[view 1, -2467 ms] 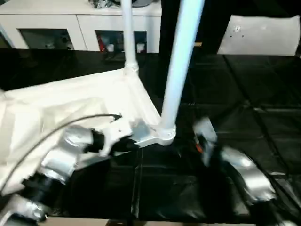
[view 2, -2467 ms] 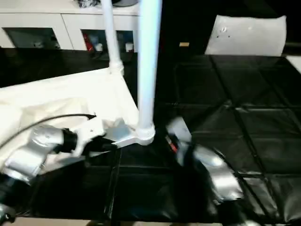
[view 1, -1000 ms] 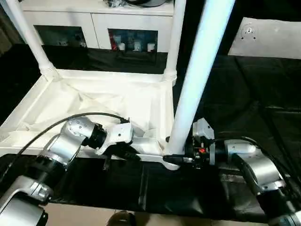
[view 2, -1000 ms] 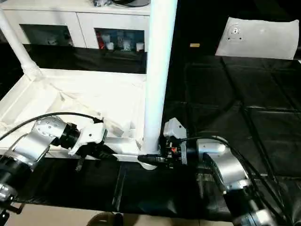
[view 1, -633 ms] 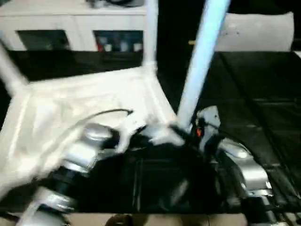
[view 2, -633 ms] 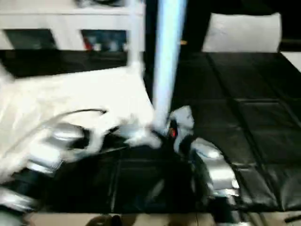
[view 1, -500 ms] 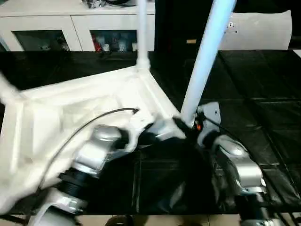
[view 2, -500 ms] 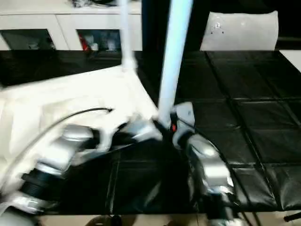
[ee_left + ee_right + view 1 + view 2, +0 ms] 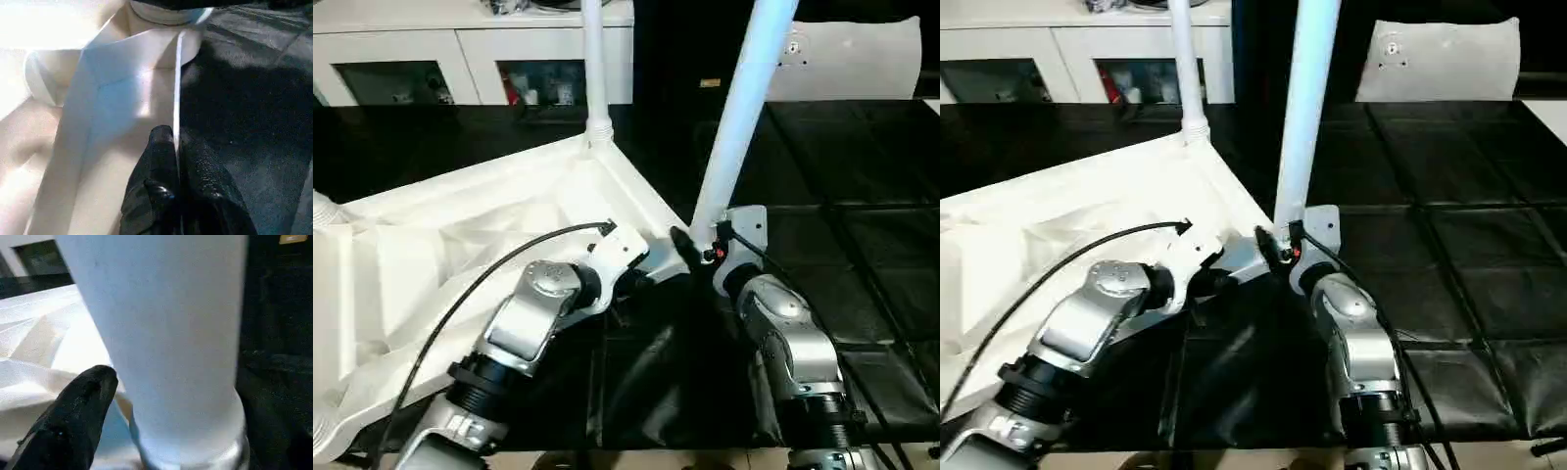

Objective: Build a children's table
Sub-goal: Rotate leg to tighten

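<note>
The children's table (image 9: 460, 235) lies upside down on the black mat, ribbed underside up. One white leg (image 9: 594, 69) stands screwed in at the far corner. A second leg (image 9: 741, 108) rises from the near corner. My left gripper (image 9: 175, 134) is shut on the thin rim of the table top beside that near corner. My right gripper (image 9: 697, 245) is at the near leg's base, open. The leg sits between its fingers (image 9: 73, 416), with a narrow gap beside the one that shows.
A white cabinet (image 9: 470, 59) with glass-fronted compartments runs along the back. A white panel (image 9: 862, 59) leans at the back right. The work table's creased black covering spreads to the right. A black cable (image 9: 499, 264) arcs over my left forearm.
The table top has turned and its near corner with the leg has swung away from me. My right fingers stand wider around the leg. The left still pinches the rim.
</note>
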{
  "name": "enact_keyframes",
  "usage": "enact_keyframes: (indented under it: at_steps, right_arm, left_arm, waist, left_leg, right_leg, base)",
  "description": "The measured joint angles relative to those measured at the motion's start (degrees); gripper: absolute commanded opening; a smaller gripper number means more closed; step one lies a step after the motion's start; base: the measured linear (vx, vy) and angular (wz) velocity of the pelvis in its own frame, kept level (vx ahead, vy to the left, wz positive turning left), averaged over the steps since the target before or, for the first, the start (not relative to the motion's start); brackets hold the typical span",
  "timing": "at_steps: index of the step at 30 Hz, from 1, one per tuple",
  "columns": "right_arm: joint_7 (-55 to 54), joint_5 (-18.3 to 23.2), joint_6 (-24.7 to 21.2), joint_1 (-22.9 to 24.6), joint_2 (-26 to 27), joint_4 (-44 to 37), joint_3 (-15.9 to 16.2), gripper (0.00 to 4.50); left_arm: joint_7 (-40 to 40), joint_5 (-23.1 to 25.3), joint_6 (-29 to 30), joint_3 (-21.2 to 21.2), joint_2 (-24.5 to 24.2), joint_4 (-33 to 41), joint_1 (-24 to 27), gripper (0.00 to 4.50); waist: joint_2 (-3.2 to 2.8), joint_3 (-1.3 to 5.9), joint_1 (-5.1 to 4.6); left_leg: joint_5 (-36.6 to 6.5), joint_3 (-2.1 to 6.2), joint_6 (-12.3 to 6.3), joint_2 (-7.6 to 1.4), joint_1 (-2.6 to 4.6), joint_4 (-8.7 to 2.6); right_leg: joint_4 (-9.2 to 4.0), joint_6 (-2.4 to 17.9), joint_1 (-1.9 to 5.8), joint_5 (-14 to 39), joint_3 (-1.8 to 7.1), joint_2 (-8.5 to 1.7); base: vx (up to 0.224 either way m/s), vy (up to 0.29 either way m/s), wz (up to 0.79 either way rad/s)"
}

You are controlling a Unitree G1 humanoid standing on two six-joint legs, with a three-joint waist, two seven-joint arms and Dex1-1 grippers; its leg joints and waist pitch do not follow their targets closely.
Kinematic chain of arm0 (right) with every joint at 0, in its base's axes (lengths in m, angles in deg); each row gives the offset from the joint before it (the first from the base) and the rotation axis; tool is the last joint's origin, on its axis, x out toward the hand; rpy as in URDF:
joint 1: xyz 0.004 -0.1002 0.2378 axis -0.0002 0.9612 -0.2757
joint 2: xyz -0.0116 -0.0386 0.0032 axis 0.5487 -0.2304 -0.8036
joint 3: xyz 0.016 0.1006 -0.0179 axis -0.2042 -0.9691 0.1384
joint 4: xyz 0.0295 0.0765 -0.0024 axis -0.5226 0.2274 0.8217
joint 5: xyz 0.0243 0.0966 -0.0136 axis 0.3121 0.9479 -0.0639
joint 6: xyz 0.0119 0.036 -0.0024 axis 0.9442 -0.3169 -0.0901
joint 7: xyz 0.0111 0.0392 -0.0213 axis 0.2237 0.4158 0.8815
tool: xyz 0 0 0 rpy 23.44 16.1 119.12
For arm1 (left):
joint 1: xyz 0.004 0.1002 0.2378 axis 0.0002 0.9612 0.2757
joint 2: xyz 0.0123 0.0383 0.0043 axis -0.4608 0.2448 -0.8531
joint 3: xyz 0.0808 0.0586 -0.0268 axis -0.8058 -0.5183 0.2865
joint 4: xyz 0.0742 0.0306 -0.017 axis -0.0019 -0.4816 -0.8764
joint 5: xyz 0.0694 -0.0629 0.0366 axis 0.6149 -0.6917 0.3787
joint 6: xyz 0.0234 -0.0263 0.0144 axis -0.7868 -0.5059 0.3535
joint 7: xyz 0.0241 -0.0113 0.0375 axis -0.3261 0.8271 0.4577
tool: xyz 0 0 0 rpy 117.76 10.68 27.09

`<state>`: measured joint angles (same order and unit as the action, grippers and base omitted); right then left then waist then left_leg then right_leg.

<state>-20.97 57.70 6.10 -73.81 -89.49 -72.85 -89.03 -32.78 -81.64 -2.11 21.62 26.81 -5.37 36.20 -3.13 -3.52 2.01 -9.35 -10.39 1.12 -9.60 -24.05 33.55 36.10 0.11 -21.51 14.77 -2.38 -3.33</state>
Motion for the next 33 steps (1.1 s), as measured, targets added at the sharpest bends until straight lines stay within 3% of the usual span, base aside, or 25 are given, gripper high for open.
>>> enact_keyframes:
  at_steps: [7,21,28,33]
  right_arm:
    - [8.3,3.2,-0.1,1.6,-4.0,-0.4,1.2,4.45]
    - [30.2,6.5,3.8,4.4,-20.8,-2.7,2.2,4.45]
    - [34.0,5.0,6.7,3.1,-22.4,-4.2,6.5,4.45]
    - [33.0,2.5,7.9,0.8,-20.9,-3.0,9.4,4.45]
  left_arm:
    - [4.5,-1.3,-3.8,0.2,-4.5,0.0,1.0,0.0]
    - [19.4,-3.6,-16.2,-1.6,-16.0,-6.4,-1.4,0.0]
    - [24.6,-3.6,-20.2,-3.6,-17.6,-8.0,-2.5,0.0]
    - [25.3,-3.4,-22.1,-4.7,-17.4,-9.4,-3.2,0.0]
  waist:
    - [0.0,-0.01,0.18]
    - [0.01,0.0,2.29]
    - [0.01,0.01,3.64]
    - [0.07,0.04,3.99]
  left_leg:
    - [0.0,0.0,-0.01,-0.03,-0.03,0.08]
    - [0.0,0.01,-0.06,-0.06,-0.03,0.52]
    - [0.1,0.01,-0.15,-0.11,0.0,0.86]
    - [0.1,0.01,-0.18,-0.11,0.03,0.98]
  right_leg:
    - [0.05,0.0,0.0,0.0,-0.03,0.01]
    - [0.35,0.0,0.09,-0.1,-0.06,-0.03]
    - [0.79,0.0,0.1,-0.1,-0.1,-0.08]
    - [0.93,0.1,0.13,-0.1,-0.08,-0.1]
  base:
    - [0.0,0.0,0.0]
    - [0.0,0.0,0.0]
    - [0.0,0.0,0.0]
    - [0.0,0.0,0.0]
